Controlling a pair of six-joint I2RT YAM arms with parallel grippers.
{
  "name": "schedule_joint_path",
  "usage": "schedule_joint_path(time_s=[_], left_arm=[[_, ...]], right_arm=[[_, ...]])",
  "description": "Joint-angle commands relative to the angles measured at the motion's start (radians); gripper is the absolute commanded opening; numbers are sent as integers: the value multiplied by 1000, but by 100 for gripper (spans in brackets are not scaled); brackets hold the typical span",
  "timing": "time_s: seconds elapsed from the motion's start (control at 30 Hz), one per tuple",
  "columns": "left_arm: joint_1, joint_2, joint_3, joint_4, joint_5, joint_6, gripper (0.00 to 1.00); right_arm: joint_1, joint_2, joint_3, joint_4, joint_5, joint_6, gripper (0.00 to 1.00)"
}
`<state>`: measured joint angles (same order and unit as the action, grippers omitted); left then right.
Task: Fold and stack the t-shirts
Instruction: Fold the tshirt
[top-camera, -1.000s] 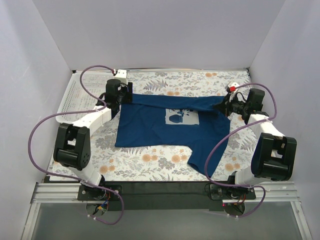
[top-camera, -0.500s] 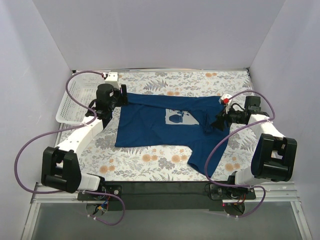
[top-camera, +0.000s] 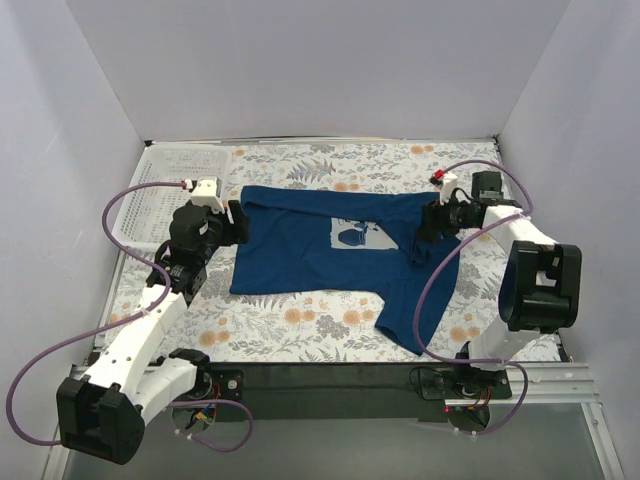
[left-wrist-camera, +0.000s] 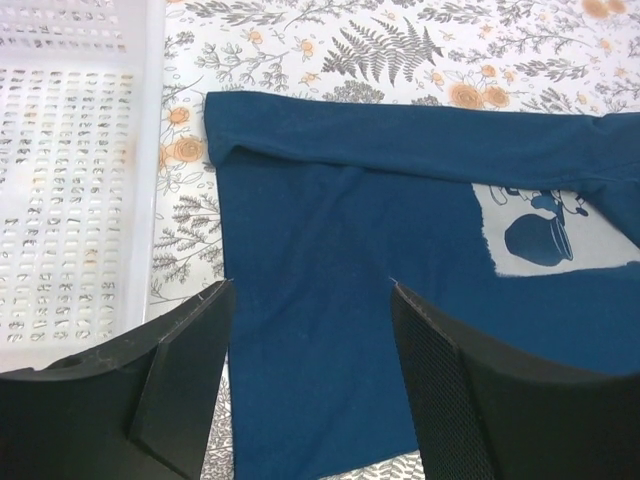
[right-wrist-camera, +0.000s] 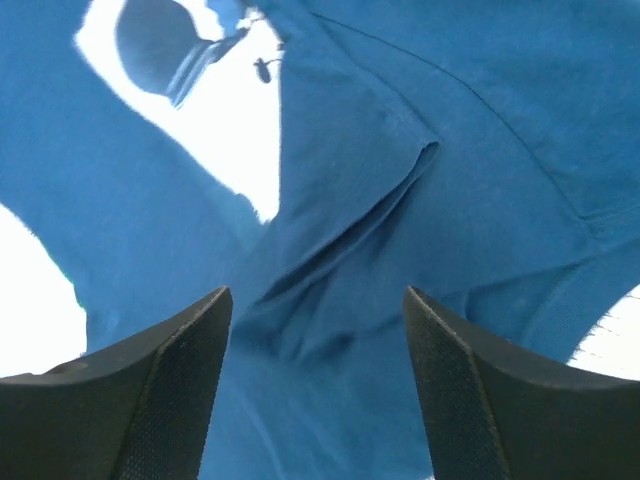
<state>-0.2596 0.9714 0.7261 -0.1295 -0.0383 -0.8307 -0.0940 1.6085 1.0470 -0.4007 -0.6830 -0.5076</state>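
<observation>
A dark blue t-shirt (top-camera: 320, 255) with a white print (top-camera: 357, 235) lies spread on the floral table, its far edge folded over toward me and one sleeve (top-camera: 408, 320) trailing to the near right. My left gripper (top-camera: 237, 222) hovers open at the shirt's left edge; in the left wrist view (left-wrist-camera: 310, 290) only blue cloth (left-wrist-camera: 330, 230) shows between the fingers, ungripped. My right gripper (top-camera: 424, 224) stands open over the shirt's bunched right side; in the right wrist view (right-wrist-camera: 318, 295) wrinkled fabric (right-wrist-camera: 340, 250) lies below the fingers, which hold nothing.
A white perforated basket (top-camera: 150, 195) sits at the far left of the table, also seen in the left wrist view as a basket (left-wrist-camera: 70, 170) beside the shirt's edge. White walls enclose the table on three sides. Purple cables loop off both arms.
The right gripper let go of the shirt's right side and opened, staying over the bunched cloth. The left arm drew back toward the near left, its gripper still open.
</observation>
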Motion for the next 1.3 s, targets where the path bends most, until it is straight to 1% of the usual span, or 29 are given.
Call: schedule_joint_path(time_s=[0.0,0.03,0.1,0.2,0.37,0.5,0.53,0.67,0.7,0.73,0.8,0.83,0.87,0.93,1.03,1.13,1.2,1.23,1.27], left_arm=[[-6,-31,-28,-12,-12,-8,59],[-7,-30,-30,-12,-12,-8,59],[-7,-25,-27,-12,-6,-8,59],[-7,-26,-28,-10,-3,-8,59],[-7,-28,-30,-10,-2,-8,59],[-7,-28,-28,-9,2,-8,59],[-7,-28,-28,-9,2,-8,59],[-7,-25,-28,-7,6,-8,60],[-7,-22,-28,-9,5,-10,60],[-7,-23,-28,-9,6,-10,60],[-7,-22,-31,-9,6,-10,60],[-7,-22,-30,-9,6,-10,60],[-7,-20,-30,-9,6,-10,60],[-7,-17,-30,-9,6,-10,60],[-7,-19,-30,-9,8,-10,60],[-7,-16,-28,-9,8,-10,60],[-7,-16,-28,-9,9,-10,60],[-7,-13,-30,-9,11,-10,60],[-7,-13,-30,-10,12,-10,60]], right_arm=[[51,65,64,97,183,231,64],[59,85,80,105,230,251,64],[71,151,140,105,253,293,64],[77,229,209,92,255,320,62],[92,306,258,69,234,331,55],[92,332,280,50,209,322,41],[120,332,280,46,201,320,40],[131,326,277,42,194,308,33],[131,326,277,37,186,307,26],[134,320,274,34,180,296,22],[140,304,265,34,178,281,15],[145,291,255,33,174,274,13],[148,280,249,34,168,261,11],[152,263,236,33,151,244,6],[174,206,197,25,134,183,3],[210,165,157,-7,87,84,2],[224,157,151,-81,45,19,3],[244,163,154,-111,10,-68,3],[258,169,157,-147,-1,-110,5]])
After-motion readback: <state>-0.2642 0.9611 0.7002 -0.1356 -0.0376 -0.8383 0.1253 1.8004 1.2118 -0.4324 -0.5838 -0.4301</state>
